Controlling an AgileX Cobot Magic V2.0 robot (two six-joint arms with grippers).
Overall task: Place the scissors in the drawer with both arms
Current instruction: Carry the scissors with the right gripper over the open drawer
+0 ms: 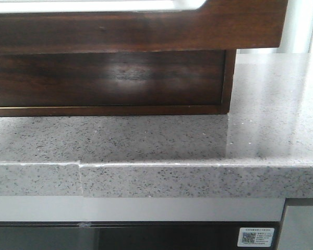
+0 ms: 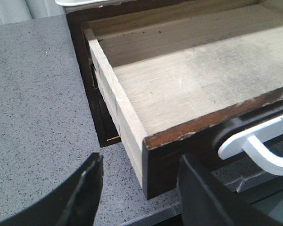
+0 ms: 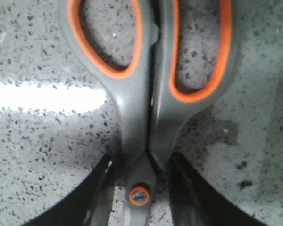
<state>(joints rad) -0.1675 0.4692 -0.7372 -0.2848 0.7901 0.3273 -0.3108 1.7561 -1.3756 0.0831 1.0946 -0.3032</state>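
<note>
Right gripper [image 3: 140, 188] gripping scissors [image 3: 148, 94], drawer [image 2: 188, 80] open

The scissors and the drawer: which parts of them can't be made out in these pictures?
- Scissors, right wrist view: blades cut off by the bottom edge; handle loops cropped at the top.
- Right tool: fingers flank the pivot; contact unclear.
- Drawer, left wrist view: its far end runs past the frame.
- White handle: partly cut off by the right edge.
- Front view: neither arm nor the scissors shows; the drawer's inside is unseen from below.
</note>
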